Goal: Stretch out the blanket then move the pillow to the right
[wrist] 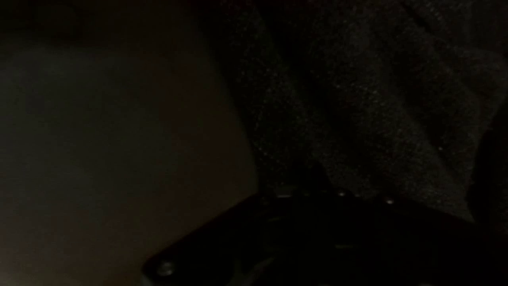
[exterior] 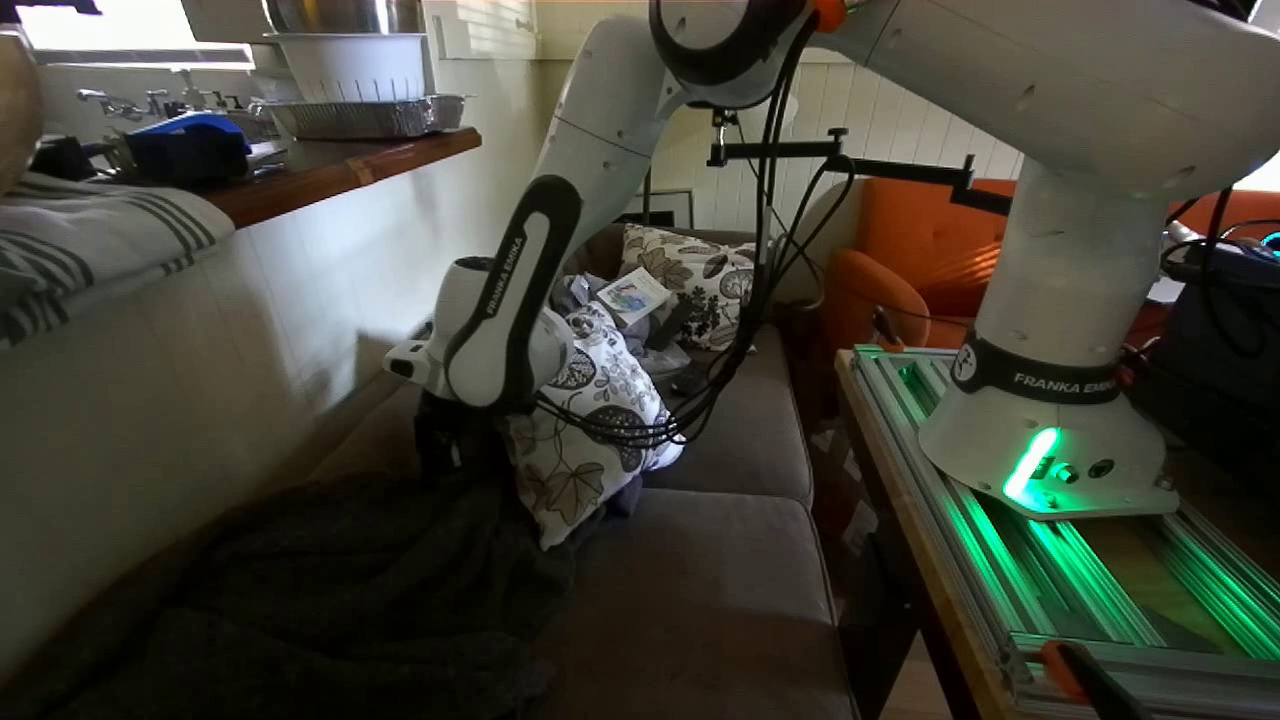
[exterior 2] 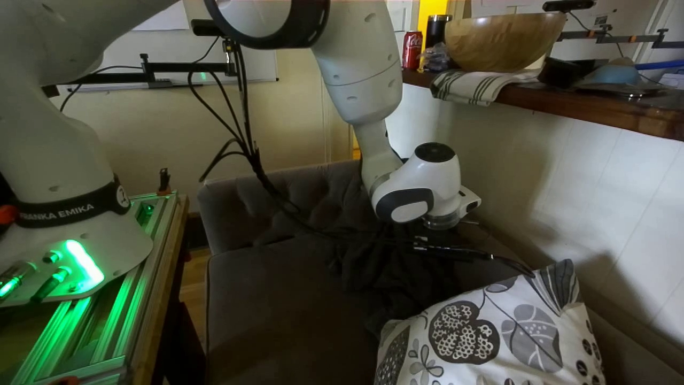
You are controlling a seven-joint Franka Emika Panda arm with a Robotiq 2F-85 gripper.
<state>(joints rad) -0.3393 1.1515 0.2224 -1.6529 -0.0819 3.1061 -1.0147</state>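
Observation:
The dark grey blanket lies bunched on the couch along the wall side; it also shows in an exterior view and in the wrist view. The white pillow with grey leaf and flower print leans tilted beside it, and fills the lower right of an exterior view. My gripper points down into the blanket between wall and pillow. In the very dark wrist view, my gripper shows no gap between its fingers, and blanket cloth narrows towards its tips. The exact pinch is hidden in shadow.
The brown couch seat runs below. A second printed pillow and a small book sit farther along it. A wooden counter juts out above the wall. My cables hang across the near pillow.

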